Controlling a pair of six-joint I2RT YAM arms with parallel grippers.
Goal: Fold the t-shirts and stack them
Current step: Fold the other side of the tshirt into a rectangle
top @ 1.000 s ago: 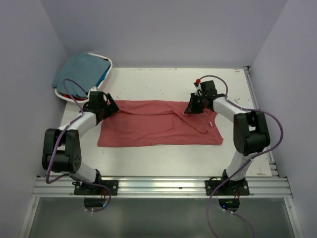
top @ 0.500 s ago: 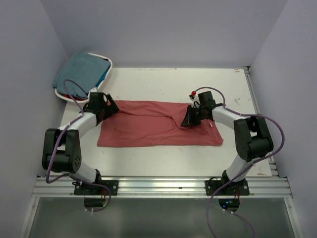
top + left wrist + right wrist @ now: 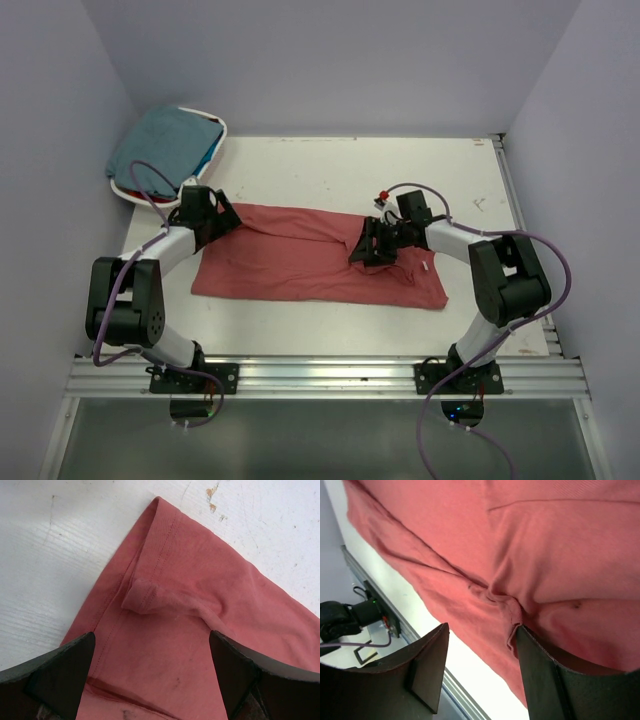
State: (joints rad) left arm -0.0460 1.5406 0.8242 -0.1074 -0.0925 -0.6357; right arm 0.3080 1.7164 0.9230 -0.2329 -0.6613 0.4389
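left tool (image 3: 224, 213): released, jaws spread wide, low over a corner of the brick-red t-shirt (image 3: 290, 268).
right tool (image 3: 363, 251): jaws apart, grasping nothing; a small cloth fold lies beside one finger.
brick-red t-shirt: spread on the counter (image 3: 330, 170), beneath both tools.
teal t-shirt (image 3: 165, 140): heaped in the white basket (image 3: 223, 130), beyond the left tool.

We find bare table (image 3: 340, 170) behind the shirt (image 3: 270, 270) and a strip before it. The left gripper (image 3: 222, 215) blocks its far-left corner, the right gripper (image 3: 364, 250) its middle (both low). A basket (image 3: 222, 127) crowds the far-left corner; walls (image 3: 330, 70) close 3 sides.
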